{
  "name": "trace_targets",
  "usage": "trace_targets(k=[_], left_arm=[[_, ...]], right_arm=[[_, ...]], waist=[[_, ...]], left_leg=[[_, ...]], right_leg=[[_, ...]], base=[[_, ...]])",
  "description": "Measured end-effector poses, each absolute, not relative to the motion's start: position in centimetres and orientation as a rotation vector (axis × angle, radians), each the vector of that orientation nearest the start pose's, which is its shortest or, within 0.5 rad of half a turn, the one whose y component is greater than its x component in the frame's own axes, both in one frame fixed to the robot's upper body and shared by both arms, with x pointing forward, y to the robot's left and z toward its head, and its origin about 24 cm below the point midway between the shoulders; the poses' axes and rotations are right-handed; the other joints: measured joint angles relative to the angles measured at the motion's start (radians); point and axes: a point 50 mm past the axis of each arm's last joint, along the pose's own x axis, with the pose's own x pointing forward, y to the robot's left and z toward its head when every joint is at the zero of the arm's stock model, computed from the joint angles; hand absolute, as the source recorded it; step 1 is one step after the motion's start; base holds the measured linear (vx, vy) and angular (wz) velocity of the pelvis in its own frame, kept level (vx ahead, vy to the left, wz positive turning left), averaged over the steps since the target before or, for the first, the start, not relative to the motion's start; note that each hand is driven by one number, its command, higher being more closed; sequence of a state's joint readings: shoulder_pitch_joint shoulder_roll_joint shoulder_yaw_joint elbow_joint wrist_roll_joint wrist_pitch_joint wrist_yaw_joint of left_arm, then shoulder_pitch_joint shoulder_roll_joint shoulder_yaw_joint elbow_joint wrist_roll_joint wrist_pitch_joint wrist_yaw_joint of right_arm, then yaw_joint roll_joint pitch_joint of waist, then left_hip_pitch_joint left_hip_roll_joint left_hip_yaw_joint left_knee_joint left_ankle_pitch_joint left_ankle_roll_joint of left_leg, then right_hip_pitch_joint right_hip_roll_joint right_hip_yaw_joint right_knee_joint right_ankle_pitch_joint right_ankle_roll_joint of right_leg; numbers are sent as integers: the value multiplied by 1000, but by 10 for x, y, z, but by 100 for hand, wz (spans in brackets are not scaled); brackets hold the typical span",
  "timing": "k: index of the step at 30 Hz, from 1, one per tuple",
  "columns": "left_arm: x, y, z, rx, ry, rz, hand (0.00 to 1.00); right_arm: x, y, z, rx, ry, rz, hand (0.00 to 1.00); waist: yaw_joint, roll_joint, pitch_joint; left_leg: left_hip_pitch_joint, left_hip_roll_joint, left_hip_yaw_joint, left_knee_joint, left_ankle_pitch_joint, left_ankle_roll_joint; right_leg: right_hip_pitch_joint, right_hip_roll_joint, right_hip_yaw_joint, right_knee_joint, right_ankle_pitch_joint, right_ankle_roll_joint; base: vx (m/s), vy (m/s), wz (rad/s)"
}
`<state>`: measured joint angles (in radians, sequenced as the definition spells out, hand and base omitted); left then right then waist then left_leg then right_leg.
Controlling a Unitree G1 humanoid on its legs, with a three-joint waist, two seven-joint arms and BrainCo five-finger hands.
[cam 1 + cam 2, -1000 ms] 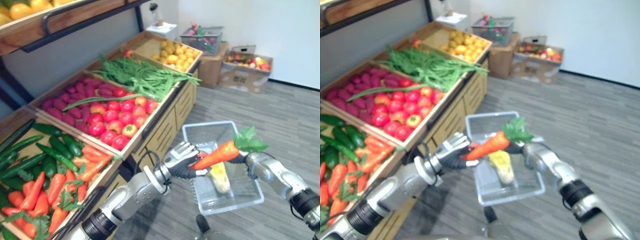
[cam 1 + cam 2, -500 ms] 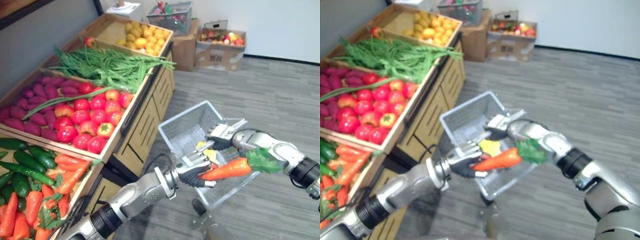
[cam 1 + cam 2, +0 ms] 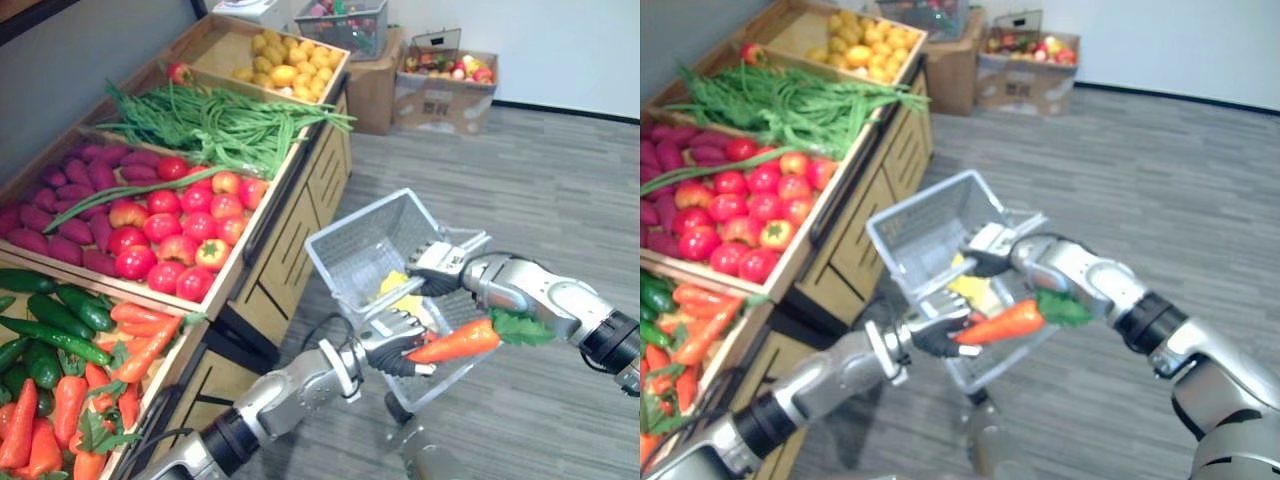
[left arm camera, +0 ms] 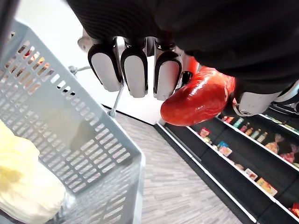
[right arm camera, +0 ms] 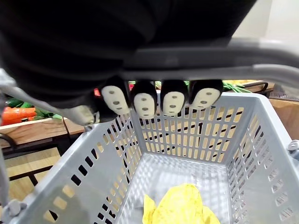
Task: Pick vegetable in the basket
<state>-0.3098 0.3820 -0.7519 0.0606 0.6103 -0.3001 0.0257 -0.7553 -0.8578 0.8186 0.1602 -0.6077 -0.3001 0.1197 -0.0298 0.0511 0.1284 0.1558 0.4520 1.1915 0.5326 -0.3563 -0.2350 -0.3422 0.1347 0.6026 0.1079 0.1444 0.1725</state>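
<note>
One orange carrot with green leaves (image 3: 455,342) | your left hand (image 3: 395,338) clasps its root end at the near rim of the grey plastic mesh basket (image 3: 362,238), not yet inside | right hand (image 3: 440,266) grips the basket handle (image 5: 243,65), likely steadying it for the drop | yellow vegetable (image 5: 180,205) already inside

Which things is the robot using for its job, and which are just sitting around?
For the job:
carrot, held in the left hand
grey basket, its handle held by the right hand
yellow vegetable lying inside the basket

Just lying about:
tomatoes
green beans
cucumbers
stand's carrots
cardboard box on the floor
</note>
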Motion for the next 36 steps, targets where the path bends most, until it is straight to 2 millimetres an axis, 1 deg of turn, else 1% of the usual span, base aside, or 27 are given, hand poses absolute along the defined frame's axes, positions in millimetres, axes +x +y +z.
trace_targets(k=[3, 5, 7, 9, 13, 15, 22, 23, 29, 30, 32, 36], left_arm=[[243, 21, 54, 984, -561, -835, 100], [248, 17, 52, 991, -544, -824, 100], [252, 14, 46, 989, -503, -800, 100], [257, 15, 40, 1011, -474, -780, 100], [269, 19, 34, 1053, -410, -731, 100], [272, 21, 30, 1075, -391, -726, 100], [283, 27, 22, 1108, -313, -684, 100], [283, 28, 21, 1118, -309, -684, 0], [288, 33, 15, 1151, -262, -671, 0], [289, 35, 15, 1155, -257, -666, 0], [293, 38, 18, 1157, -255, -648, 0], [295, 36, 21, 1159, -262, -647, 0]], right_arm=[[317, -120, 140, -1648, -575, 774, 100], [317, -116, 141, -1616, -584, 775, 100], [316, -111, 140, -1596, -595, 780, 100], [316, -106, 139, -1578, -607, 786, 100], [317, -106, 138, -1569, -593, 784, 100], [318, -104, 137, -1564, -588, 780, 100], [322, -110, 133, -1548, -516, 787, 100], [322, -111, 133, -1548, -514, 788, 100], [325, -117, 134, -1533, -491, 757, 100], [326, -120, 133, -1522, -478, 740, 100], [327, -125, 132, -1517, -459, 727, 100], [326, -130, 127, -1489, -431, 709, 100]], waist=[[-3, -2, 9], [-5, -7, 16], [-16, -7, 16], [-24, -10, 18], [-25, -16, 28], [-26, -17, 29], [-28, -24, 35], [-29, -25, 35], [-33, -28, 37], [-40, -30, 38], [-45, -30, 38], [-46, -30, 39]], left_leg=[[-8, 15, -8, 16, -5, 2], [-10, 15, -8, 17, -5, 2], [-10, 15, -8, 17, -5, 2], [-9, 17, -3, 18, -8, 7], [-8, 18, 2, 20, -9, 8], [-8, 18, 4, 20, -9, 8], [-13, 13, 5, 14, -8, 9], [-13, 12, 5, 13, -8, 9], [-30, 3, -18, 5, -6, 13], [-37, -4, -28, -5, -2, 19], [-47, -9, -42, -7, -1, 21], [-46, -8, -56, -7, -1, 22]], right_leg=[[0, 2, -10, 0, 0, 0], [-1, 2, -10, 0, 0, 0], [-1, 2, -10, 0, 0, 0], [-4, 5, -7, 0, -1, 0], [-6, 8, -2, 0, -1, 0], [-8, 10, -1, 0, -1, 0], [-14, 9, 1, 0, -1, 1], [-14, 9, 1, 0, -1, 1], [-14, -7, -12, -6, -1, 1], [-13, -18, -22, -11, 0, 1], [-13, -27, -28, -19, 1, 3], [0, -32, -40, -23, 1, 3]], base=[[7, 1, 8], [2, 2, 2], [0, 0, 0], [15, 23, -6], [12, 23, -5], [7, 10, -2], [0, 0, 0], [0, 0, 0], [-2, 6, 10], [-8, 25, 26], [-8, 28, 19], [-1, 30, 9]])
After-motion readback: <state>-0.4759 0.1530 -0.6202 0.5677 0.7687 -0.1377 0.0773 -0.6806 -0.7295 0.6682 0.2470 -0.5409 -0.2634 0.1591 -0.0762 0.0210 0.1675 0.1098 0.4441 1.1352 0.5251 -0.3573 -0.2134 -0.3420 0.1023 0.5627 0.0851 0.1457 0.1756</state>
